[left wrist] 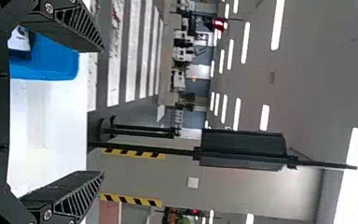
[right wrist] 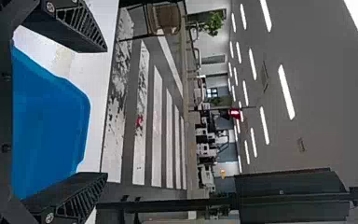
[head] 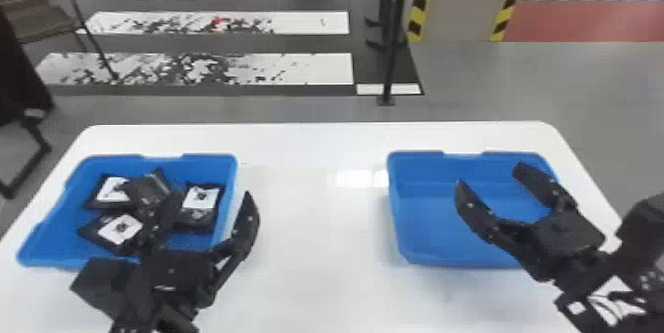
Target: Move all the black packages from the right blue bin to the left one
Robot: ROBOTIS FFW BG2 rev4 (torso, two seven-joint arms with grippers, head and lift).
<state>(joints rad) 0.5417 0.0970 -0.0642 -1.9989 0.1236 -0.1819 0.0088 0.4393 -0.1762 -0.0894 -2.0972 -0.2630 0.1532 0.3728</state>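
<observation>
L grip (head: 203,185), R grip (head: 489,174) open; near pkg (head: 118,229), L bin (head: 229,174): corner pts L, axis crosswise.

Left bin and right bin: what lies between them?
In the head view, the white table, with one finger of the left gripper over it, just beside the left bin.

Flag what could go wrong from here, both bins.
Snag: in the head view, the open left gripper straddles the right wall of the left blue bin; lowering it could catch that wall or nudge the black packages.
Missed item: the open right gripper and its arm block part of the right blue bin from the head camera, so a leftover package might go unseen.
</observation>
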